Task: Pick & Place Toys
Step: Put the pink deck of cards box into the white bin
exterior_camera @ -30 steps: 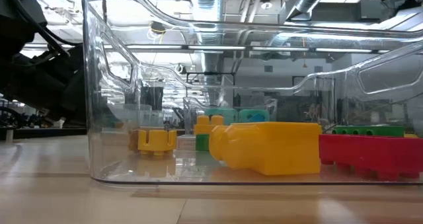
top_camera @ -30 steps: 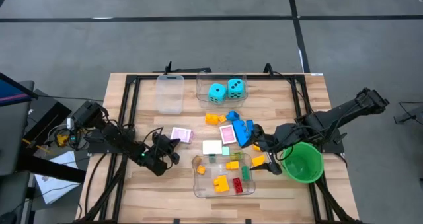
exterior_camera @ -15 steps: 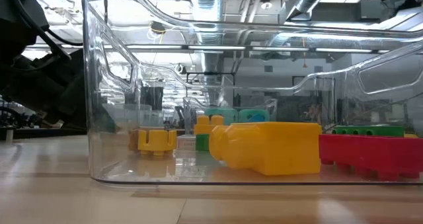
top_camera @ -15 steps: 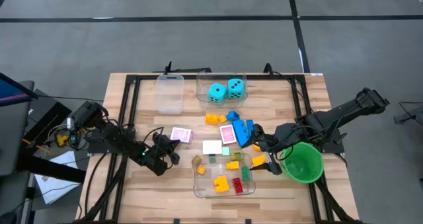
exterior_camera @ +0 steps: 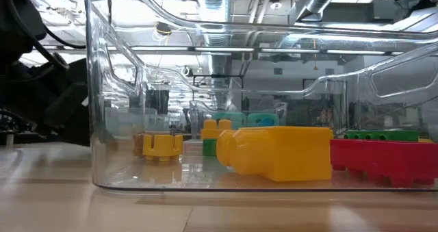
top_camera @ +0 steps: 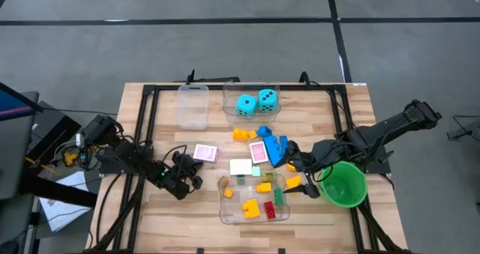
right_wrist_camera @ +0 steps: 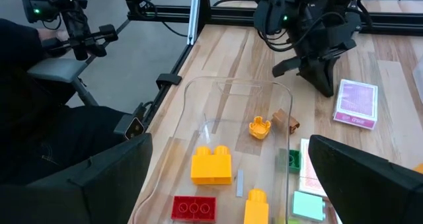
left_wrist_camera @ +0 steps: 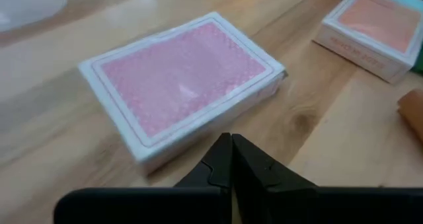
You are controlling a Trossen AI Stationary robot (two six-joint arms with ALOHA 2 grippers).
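A pink-backed card deck [top_camera: 205,153] [left_wrist_camera: 182,85] lies flat on the wooden table, left of centre. My left gripper [top_camera: 191,171] [left_wrist_camera: 231,141] is shut, low over the table, its tips just short of the deck's long side. My right gripper [top_camera: 304,180] [right_wrist_camera: 231,145] hangs open above the right end of the near clear tub [top_camera: 225,209]. That tub holds a yellow brick [exterior_camera: 280,150], a red brick [exterior_camera: 383,160] and a green one [top_camera: 279,197]. Two cyan dice [top_camera: 256,102] sit in the far tub.
A second pink deck [top_camera: 259,150], a white card [top_camera: 240,166], blue bricks [top_camera: 276,147] and an orange brick [top_camera: 241,134] lie loose mid-table. A green bowl [top_camera: 343,183] stands at the right, under the right arm. A bare clear tub [top_camera: 193,106] stands at the far left.
My left gripper has tipped a little at the wrist while sinking a little toward the table beside the pink deck, still shut. The deck has not moved.
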